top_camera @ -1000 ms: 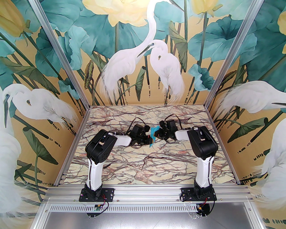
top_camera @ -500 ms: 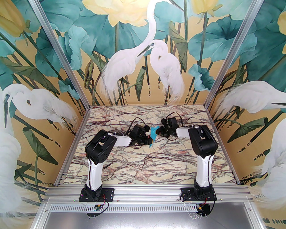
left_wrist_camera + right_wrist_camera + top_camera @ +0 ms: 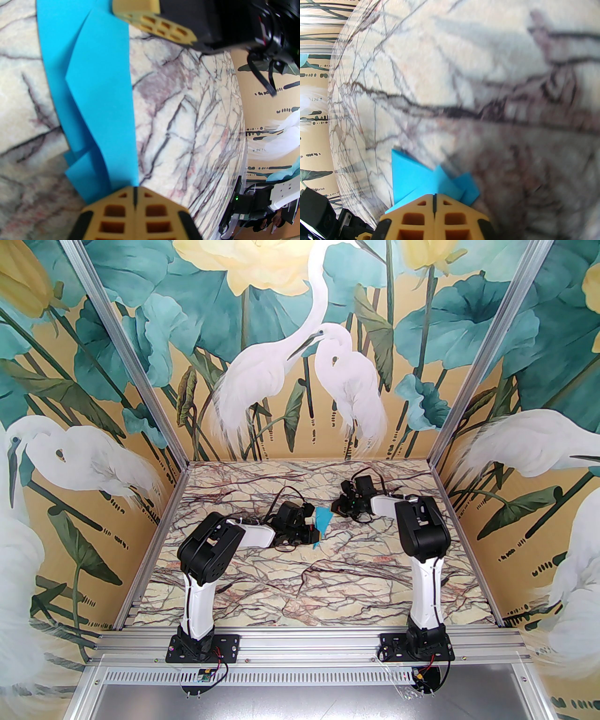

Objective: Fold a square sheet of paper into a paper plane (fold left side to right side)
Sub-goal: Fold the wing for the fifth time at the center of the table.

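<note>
Firmly press the paper (image 3: 93,82) flat: left gripper (image 3: 134,194), jaws shut, touches its edge; right gripper (image 3: 434,199), also shut, just beside it.

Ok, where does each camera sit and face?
Top external: above and behind, looking down on the marble table; left arm and right arm show.
Right wrist: on its arm, facing the table past the shut right gripper.
Left wrist: facing along the blue paper past the shut left gripper; right gripper opposite.
All three share the paper.
</note>
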Tool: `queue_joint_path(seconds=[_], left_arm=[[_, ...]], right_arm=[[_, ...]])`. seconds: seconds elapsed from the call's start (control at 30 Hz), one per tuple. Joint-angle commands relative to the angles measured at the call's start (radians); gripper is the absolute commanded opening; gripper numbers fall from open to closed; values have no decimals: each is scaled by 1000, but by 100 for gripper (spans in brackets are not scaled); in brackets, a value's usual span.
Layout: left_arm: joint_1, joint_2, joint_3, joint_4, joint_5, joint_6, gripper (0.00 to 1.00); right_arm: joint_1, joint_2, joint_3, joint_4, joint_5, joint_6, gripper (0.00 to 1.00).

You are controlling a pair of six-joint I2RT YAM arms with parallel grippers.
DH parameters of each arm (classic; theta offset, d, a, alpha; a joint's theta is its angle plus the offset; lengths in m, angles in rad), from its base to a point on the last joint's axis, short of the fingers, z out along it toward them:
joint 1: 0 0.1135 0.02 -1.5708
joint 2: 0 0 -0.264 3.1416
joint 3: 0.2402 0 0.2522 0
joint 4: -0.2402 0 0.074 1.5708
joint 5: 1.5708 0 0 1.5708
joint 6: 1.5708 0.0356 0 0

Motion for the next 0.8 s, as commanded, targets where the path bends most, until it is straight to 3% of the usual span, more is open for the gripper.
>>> queue_joint_path(seconds=[0.0, 0.27, 0.47, 0.77], left_arm=[[3, 14, -56, -152, -95, 13, 0], [2, 11, -60, -146, -95, 11, 0], [0, 5, -55, -141, -88, 12, 0], [0, -3, -38, -136, -86, 10, 0]], right_arm=[[-40, 53, 39, -30, 75, -35, 0], [-73, 94, 122, -65, 65, -43, 0], [-81, 6, 163, -90, 67, -48, 0], [29, -273, -195, 103, 10, 64, 0]])
